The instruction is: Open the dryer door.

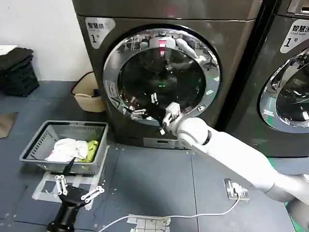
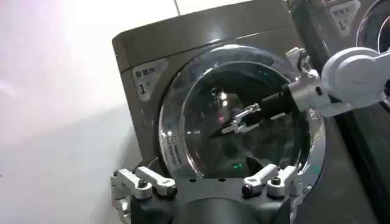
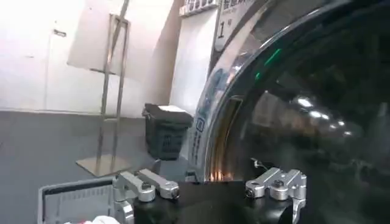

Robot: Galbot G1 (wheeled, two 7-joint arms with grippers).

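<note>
Right gripper [image 1: 145, 107], fingers apart, poised against dryer door [image 1: 212, 72] glass near chrome ring's left rim, seeking pull edge. Left gripper [image 1: 79, 189], fingers apart, parked low beside laundry basket [image 1: 36, 140].

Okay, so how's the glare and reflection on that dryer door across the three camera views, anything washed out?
Head view: the dryer door has a chrome ring mirroring the room, with a green glint in the dark glass near the right gripper. Left wrist view: the wall on the left side is blown out white, and the glass carries small bright spots. Right wrist view: ceiling lights streak across the glass, and the far wall is overexposed.
</note>
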